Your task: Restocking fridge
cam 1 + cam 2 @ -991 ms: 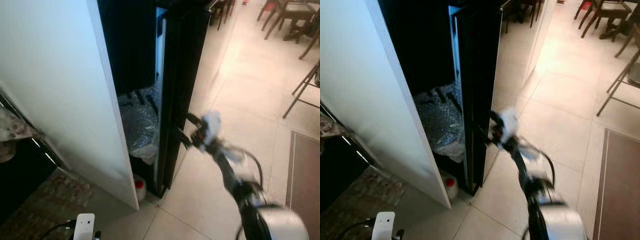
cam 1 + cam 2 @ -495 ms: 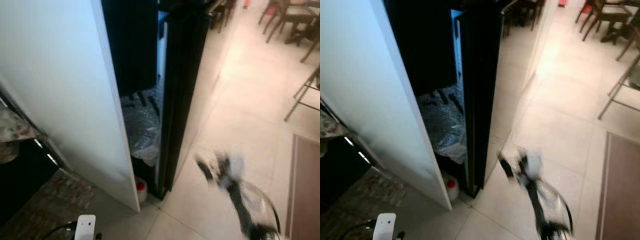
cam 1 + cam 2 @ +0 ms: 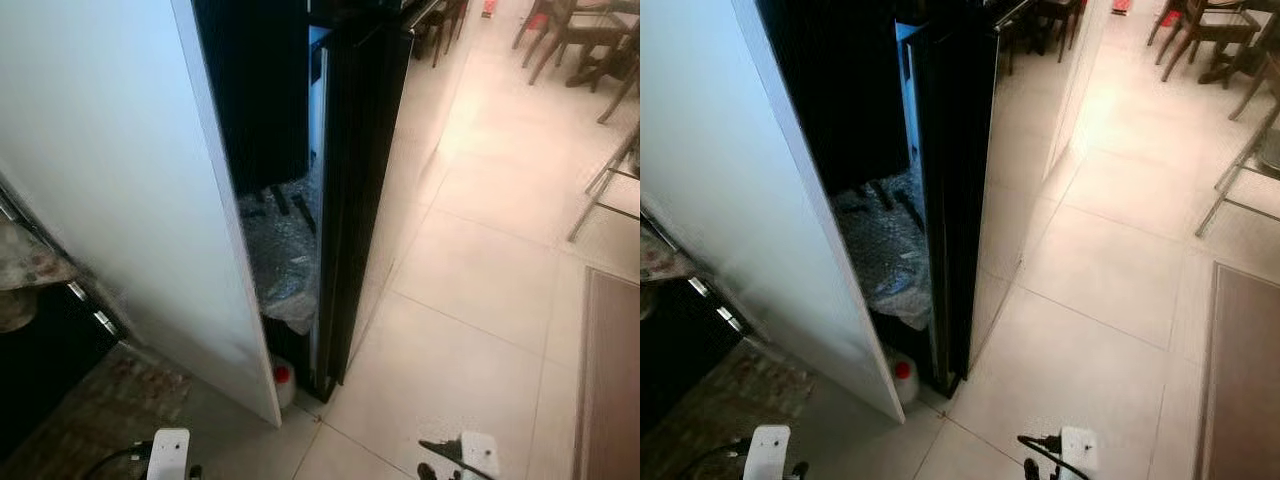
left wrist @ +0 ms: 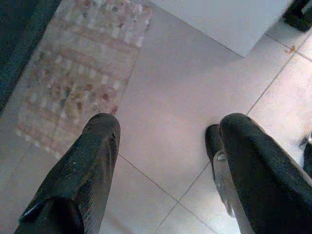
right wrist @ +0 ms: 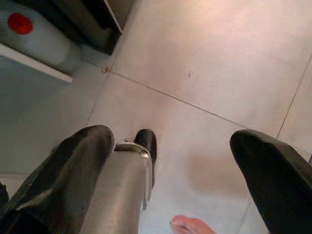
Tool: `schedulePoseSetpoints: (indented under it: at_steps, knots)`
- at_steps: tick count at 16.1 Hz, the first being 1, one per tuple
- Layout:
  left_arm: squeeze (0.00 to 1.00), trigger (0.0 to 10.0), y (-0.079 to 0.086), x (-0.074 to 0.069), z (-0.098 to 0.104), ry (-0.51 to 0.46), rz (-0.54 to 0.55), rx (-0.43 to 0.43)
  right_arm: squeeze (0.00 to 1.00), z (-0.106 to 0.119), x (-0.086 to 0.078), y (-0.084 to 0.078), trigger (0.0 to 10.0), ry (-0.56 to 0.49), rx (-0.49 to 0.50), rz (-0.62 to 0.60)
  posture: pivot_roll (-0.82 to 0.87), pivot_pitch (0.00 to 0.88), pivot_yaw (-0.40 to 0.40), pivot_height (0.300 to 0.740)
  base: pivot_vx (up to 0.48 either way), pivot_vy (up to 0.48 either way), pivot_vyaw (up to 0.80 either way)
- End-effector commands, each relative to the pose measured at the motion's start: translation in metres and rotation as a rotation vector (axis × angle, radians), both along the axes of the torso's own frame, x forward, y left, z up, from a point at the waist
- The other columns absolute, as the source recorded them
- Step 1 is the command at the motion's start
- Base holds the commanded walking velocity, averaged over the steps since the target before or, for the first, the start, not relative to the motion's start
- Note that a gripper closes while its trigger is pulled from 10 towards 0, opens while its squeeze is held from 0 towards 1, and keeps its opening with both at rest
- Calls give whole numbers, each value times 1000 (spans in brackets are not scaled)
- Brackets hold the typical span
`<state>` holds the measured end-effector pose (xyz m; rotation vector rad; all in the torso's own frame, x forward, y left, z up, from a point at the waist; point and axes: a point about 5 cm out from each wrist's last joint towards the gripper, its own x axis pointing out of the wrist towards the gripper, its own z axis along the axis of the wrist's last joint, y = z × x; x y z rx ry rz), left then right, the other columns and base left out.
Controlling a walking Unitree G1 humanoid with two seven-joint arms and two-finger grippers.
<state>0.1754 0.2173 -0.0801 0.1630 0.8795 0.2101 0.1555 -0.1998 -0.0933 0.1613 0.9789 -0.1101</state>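
The tall black fridge door [image 3: 362, 170] stands a little ajar beside a white side panel [image 3: 120, 200]. Crumpled bubble wrap [image 3: 285, 250] fills the dark gap between them. On the floor at the foot of the gap stands a white jug with a red cap [image 3: 282, 378], also seen as the jug [image 5: 29, 34]. Both arms hang low at my sides. My left gripper [image 4: 170, 126] is open over the tiles beside a patterned rug [image 4: 78, 73]. My right gripper [image 5: 170, 139] is open over bare tile, a short way from the fridge's bottom corner. Nothing lies between either pair of fingers.
Pale floor tiles [image 3: 470, 300] stretch to the right of the fridge. Dark chairs [image 3: 585, 40] stand at the far right, and a brown mat [image 3: 612, 370] lies along the right edge. A patterned cloth hangs at the left.
My right arm has dropped from the fridge door's edge to hang at the bottom of the view. The door and the left arm stand as before.
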Motion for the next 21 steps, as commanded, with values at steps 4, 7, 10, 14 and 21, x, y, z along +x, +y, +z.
schedulePoseSetpoints:
  at_steps: [4,7,10,14,21]
  knots:
    - [0,10000,7,-11,-4,52,-19,15,0,2,8,11,10000,-4,-1,42,-100,73,2,740,0,0,800]
    - [0,10000,8,-10,-4,53,-25,17,0,2,10,15,10000,-7,-1,64,-98,81,6,740,0,0,800]
    - [0,10000,9,-10,-3,55,-28,18,0,1,8,18,10000,5,1,99,-96,85,7,740,0,0,800]
    - [0,10000,8,-10,-4,59,-39,16,0,1,9,20,10000,-3,6,107,-97,89,8,740,0,0,800]
    - [0,10000,5,-10,-4,59,-44,13,0,0,7,18,10000,15,7,161,-99,93,-1,740,0,0,800]
